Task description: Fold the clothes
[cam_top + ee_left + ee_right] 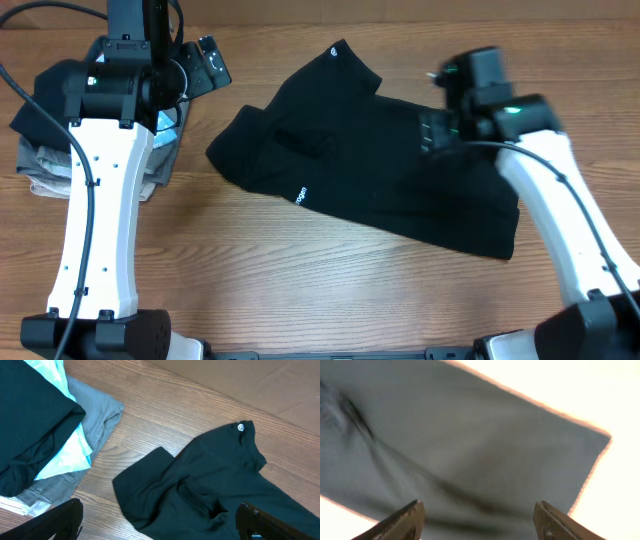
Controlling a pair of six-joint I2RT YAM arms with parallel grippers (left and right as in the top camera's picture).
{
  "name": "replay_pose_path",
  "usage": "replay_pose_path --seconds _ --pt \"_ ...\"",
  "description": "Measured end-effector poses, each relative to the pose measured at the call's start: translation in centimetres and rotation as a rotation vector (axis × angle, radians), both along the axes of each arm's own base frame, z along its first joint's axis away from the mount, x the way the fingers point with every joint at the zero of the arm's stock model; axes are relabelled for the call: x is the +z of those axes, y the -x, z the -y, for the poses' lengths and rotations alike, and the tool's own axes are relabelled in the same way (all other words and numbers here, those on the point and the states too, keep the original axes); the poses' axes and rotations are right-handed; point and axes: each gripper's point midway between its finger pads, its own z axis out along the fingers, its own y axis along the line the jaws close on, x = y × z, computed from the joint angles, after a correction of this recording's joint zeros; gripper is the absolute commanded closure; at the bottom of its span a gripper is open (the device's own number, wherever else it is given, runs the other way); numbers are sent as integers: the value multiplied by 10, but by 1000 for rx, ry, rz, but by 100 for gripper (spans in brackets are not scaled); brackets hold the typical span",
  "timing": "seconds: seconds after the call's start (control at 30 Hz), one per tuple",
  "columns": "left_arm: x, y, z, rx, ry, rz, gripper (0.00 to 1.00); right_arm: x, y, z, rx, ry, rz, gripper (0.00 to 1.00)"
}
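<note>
Left gripper and right gripper both gape empty; the black T-shirt lies rumpled and creased.

Only two marks are showing, both on the black T-shirt. Small white lettering is sitting on the front hem edge in the overhead view; it's too small to read properly and is looking like "ogen" at best. A tiny round white logo is sitting on the shirt's far corner in the left wrist view, with no letters resolving. The right wrist view is showing blurred fabric only, nothing readable.
</note>
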Motion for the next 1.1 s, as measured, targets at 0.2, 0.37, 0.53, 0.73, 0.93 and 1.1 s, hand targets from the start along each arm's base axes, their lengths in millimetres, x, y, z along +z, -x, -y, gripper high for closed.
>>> replay_pose_path --seconds 0.2,0.37,0.53,0.73,0.93,1.1 --pt "0 0 0 0 0 0 0 -39 29 9 149 -15 -182 33" --pt "0 0 0 0 0 0 0 -67 30 -13 333 -72 -174 34" --pt "0 0 0 0 0 0 0 -87 33 -30 480 -104 -137 33" --pt "0 0 0 0 0 0 0 -117 41 -39 557 -119 -110 34" --pt "0 0 0 0 0 0 0 -128 42 -41 578 -127 -90 39" --pt "0 0 0 0 0 0 0 -129 34 -44 588 -127 -48 44"
